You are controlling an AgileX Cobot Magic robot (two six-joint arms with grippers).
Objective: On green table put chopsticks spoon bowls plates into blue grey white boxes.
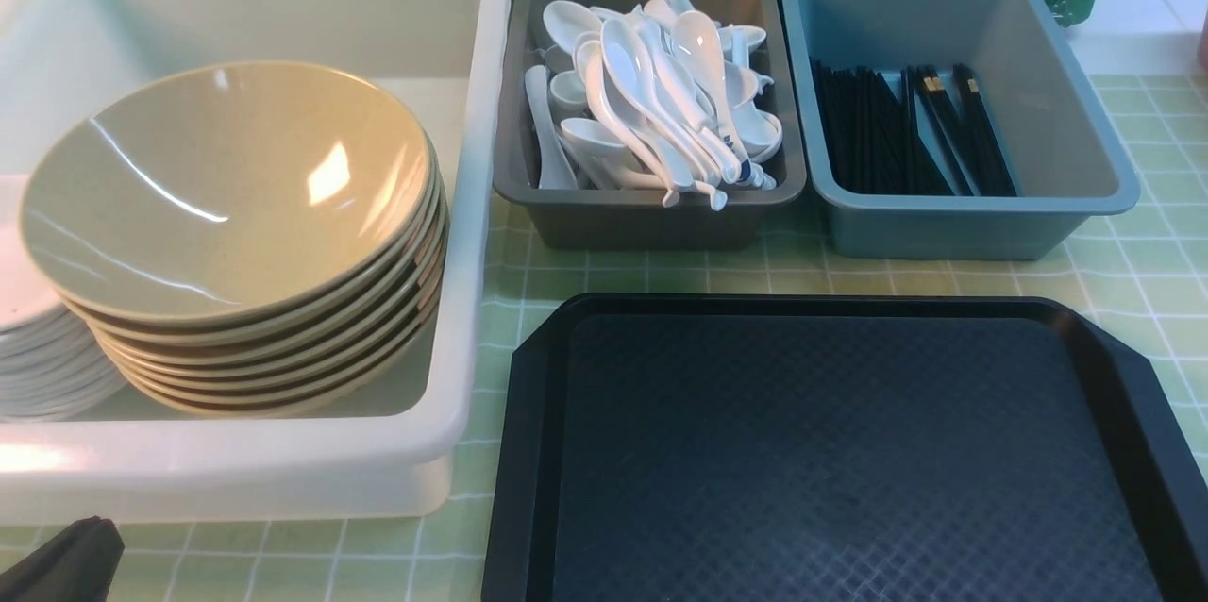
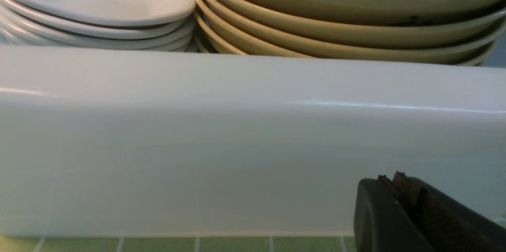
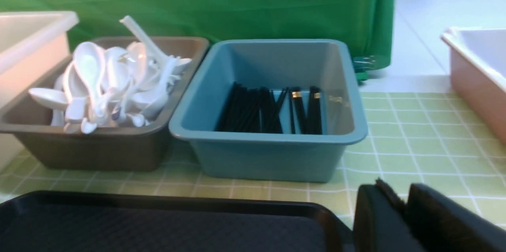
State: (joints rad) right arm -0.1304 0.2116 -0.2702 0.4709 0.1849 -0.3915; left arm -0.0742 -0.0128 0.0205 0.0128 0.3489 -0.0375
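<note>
Front view takes in the green table (image 1: pixel 1142 243) and, largest upon it, the white box (image 1: pixel 236 470) at the left, holding a stack of tan bowls (image 1: pixel 226 196) with a stack of white plates (image 1: pixel 38 357) just beside them at the frame's left edge. Next in size is the black tray (image 1: pixel 849 451), bare and near the camera, right of the white box. Behind the tray stand the grey box (image 1: pixel 651 215) and the blue box (image 1: pixel 953 225), side by side and nearly touching. The grey one is heaped with white spoons, among them the spoon (image 1: pixel 744 170) with dark blue marks on its handle, lying at the pile's near edge; the blue one holds the black chopsticks (image 1: pixel 911 135), a few showing gold bands. The left wrist view alone shows how close the left gripper (image 2: pixel 399 189) sits to the white box's outer wall, well above the cloth, its fingers pressed together with nothing between them (the front view catches only a dark corner of that arm at lower left). The right wrist view alone shows the right gripper (image 3: pixel 403 204), short of the tray's far right corner, its jaws parted by a narrow slit and pinching nothing, and a pinkish tub (image 3: pixel 478 74) far to the right.
</note>
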